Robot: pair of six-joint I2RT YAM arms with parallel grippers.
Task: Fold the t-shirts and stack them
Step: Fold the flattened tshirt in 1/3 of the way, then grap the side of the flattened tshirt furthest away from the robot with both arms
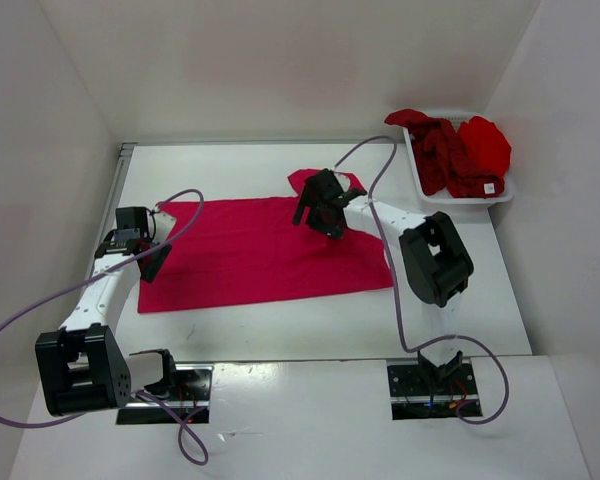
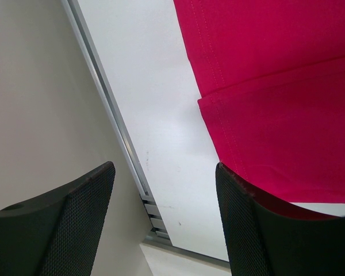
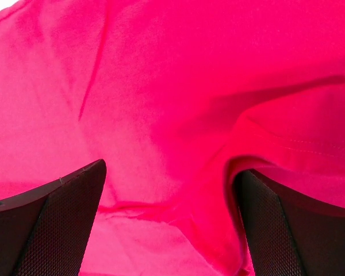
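- Here, 1 crimson shirt (image 1: 270,250) lies folded lengthwise on the worktop (image 1: 280,325).
- Left claw (image 1: 148,258) stands wide at the shirt's left edge, 1 finger over the hem.
- Right claw (image 1: 320,212) is wide too, low over the shirt near a sleeve.
- A maroon shirt (image 1: 442,160) and a red shirt (image 1: 485,145) lie heaped in the basket (image 1: 460,201), far right.

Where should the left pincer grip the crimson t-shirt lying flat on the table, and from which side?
Probably the t-shirt's stitched left edge, approached from the table's bare left side: it lies flat, so only an edge offers a lip, and the left pincer hovers open there.
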